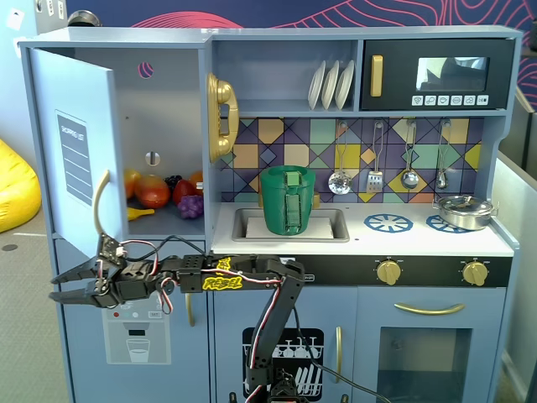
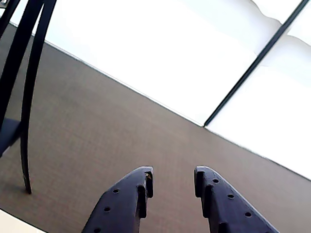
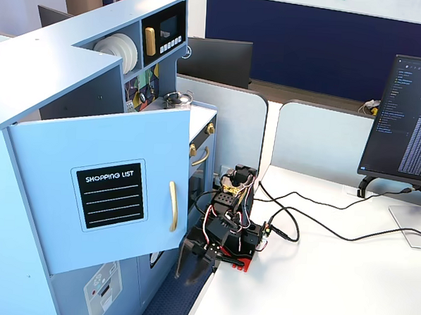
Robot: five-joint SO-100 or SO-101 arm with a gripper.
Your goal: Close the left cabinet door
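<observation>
Hand (image 1: 57, 285) gapes below flat light-blue left cabinet door (image 1: 71, 159).

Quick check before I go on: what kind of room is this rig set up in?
Most likely an office or lab: a toy kitchen stands against a white desk with a computer monitor and gray desk dividers.

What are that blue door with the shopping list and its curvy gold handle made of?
The left cabinet door looks like painted wood or fibreboard: flat, matte, thick-edged. Its gold handle seems to be plastic with a metallic coat, glossy and smoothly moulded. The pictures cannot confirm either.
</observation>
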